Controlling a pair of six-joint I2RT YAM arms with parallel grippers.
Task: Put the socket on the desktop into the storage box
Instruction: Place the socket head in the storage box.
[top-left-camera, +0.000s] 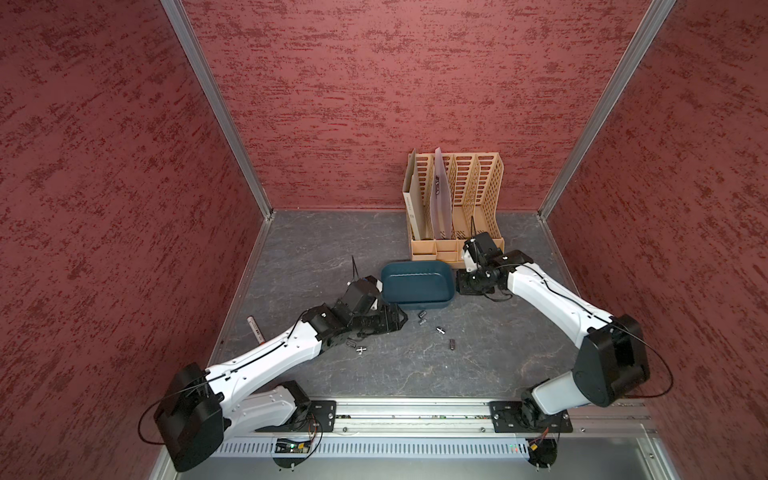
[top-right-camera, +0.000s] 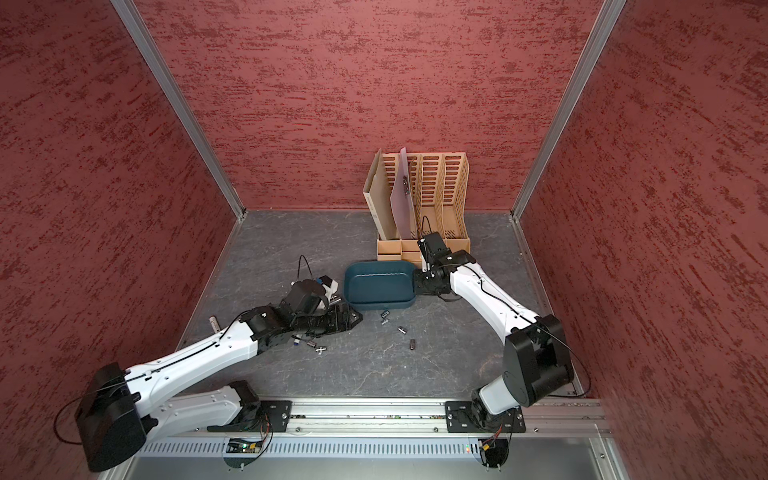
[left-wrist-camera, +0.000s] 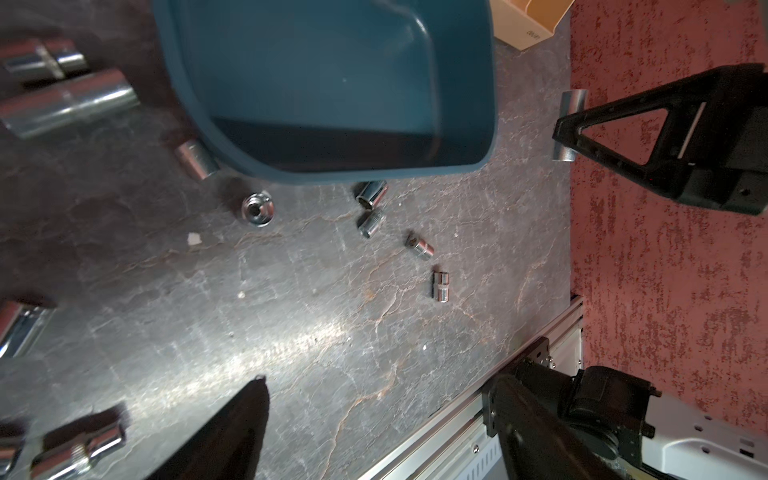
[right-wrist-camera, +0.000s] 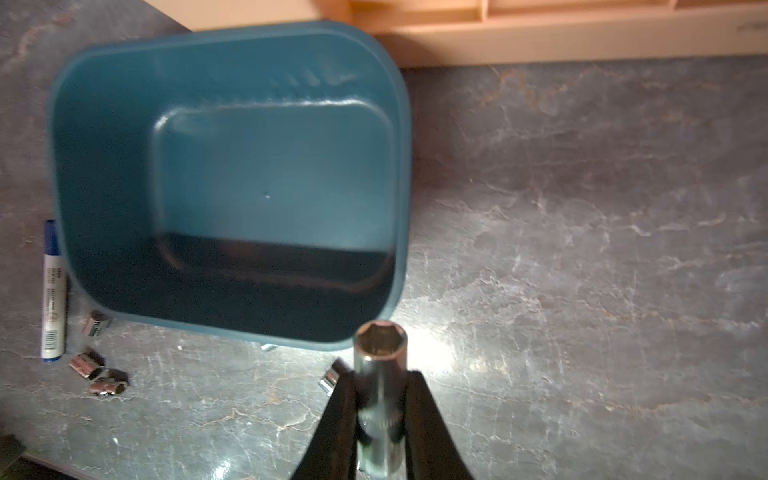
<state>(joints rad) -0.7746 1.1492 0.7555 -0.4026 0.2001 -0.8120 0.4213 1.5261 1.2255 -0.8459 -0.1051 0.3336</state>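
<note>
One grey marbled desktop (top-left-camera: 478, 374) carries everything, with red walls (top-left-camera: 374, 104) on three sides. Left arm (top-left-camera: 266, 357) lies low across the desktop's left part and right arm (top-left-camera: 552, 299) reaches in from the right. Both end beside the box.

Tan perforated file rack (top-left-camera: 457, 199) stands at the back wall, folders (top-left-camera: 417, 208) in its left slots. Storage box (top-left-camera: 417, 264) is dark teal, mouth up, just in front of the rack and between the two wrists.

Right gripper (right-wrist-camera: 380, 378) sits at the box's right end in both top views. It is clenched on a long chrome socket (right-wrist-camera: 380, 353), one finger each side of the barrel, hex mouth pointing toward the box. That socket is outside the box, just beside its rim. Can't tell whether it's clear of the desktop.

Left gripper (top-left-camera: 397, 320) is at the box's front-left corner, released. Its fingers (left-wrist-camera: 602, 124) stand well apart in the left wrist view.

Blue-capped marker (right-wrist-camera: 54, 291) lies flat along the box's outer wall.

Loose sockets (top-left-camera: 422, 314) lie on the desktop: a pair near the box's front wall, two singles further toward the robot, a couple more by the left wrist. One small socket (left-wrist-camera: 257, 209) stands on end near the box.
</note>
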